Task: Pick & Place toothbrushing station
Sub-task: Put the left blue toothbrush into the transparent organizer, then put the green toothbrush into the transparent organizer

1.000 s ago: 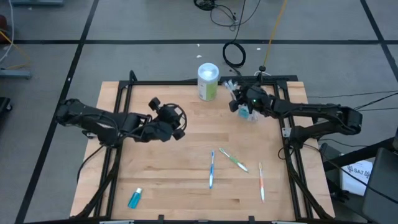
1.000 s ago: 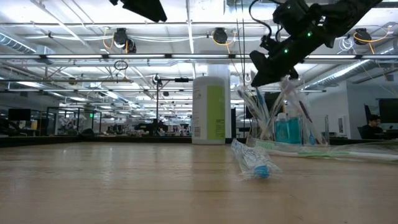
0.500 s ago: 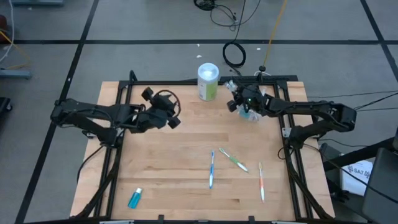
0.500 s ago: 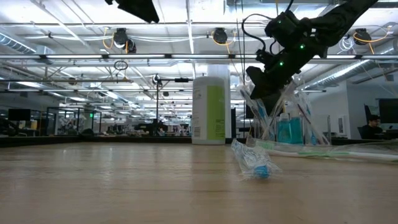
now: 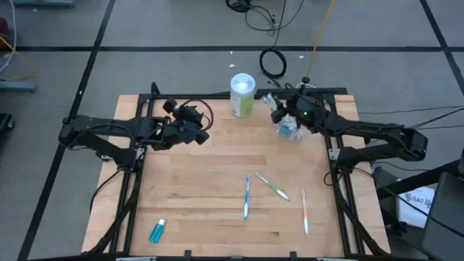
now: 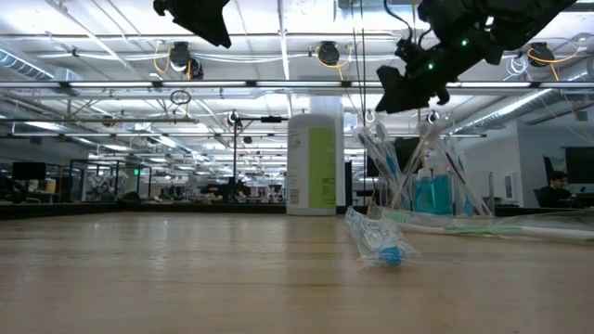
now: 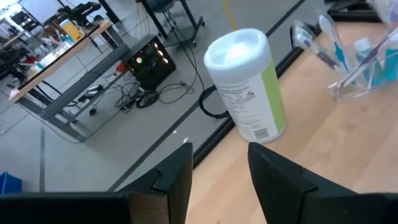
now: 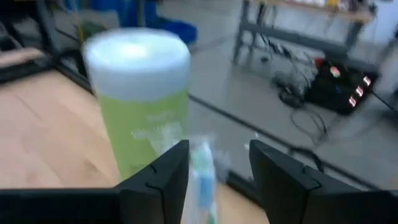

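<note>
Clear plastic cup stands on the desk just right of the green-and-white wipes canister, holding several toothbrushes and a teal tube. Right gripper hovers above the cup between it and the canister, fingers apart, a toothbrush between them but not gripped. Left gripper hangs in the air left of the canister, fingers apart and empty. Blue toothbrush, green toothbrush and orange toothbrush lie loose on the desk well in front of the canister. Teal tube lies near the front left corner, far from the canister
</note>
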Action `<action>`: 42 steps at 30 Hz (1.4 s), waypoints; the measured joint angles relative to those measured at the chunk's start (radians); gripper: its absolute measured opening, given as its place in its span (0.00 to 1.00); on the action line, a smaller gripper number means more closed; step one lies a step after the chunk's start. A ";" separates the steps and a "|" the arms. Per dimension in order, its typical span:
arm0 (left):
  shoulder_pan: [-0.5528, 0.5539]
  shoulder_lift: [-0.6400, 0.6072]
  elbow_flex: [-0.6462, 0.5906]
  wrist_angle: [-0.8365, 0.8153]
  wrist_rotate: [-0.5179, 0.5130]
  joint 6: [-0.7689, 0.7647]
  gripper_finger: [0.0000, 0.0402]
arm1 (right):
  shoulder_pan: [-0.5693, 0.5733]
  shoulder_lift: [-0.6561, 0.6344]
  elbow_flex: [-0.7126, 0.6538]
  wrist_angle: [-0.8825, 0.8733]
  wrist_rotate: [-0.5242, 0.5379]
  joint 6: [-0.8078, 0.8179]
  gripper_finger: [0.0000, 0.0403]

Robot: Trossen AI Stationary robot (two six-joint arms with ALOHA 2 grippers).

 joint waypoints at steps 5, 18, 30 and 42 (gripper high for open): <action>0.002 0.000 0.000 0.005 0.000 0.000 0.40 | 0.000 -0.015 0.000 0.127 -0.077 -0.104 0.38; 0.001 0.000 0.000 0.005 0.000 0.008 0.40 | -0.079 0.108 0.000 0.139 -0.083 -0.155 0.27; 0.001 0.000 0.000 0.000 0.000 0.010 0.40 | -0.078 0.122 0.001 0.024 -0.082 -0.118 0.27; 0.001 0.000 0.000 -0.001 0.000 0.002 0.40 | -0.020 -0.046 0.001 0.050 -0.166 -0.293 0.29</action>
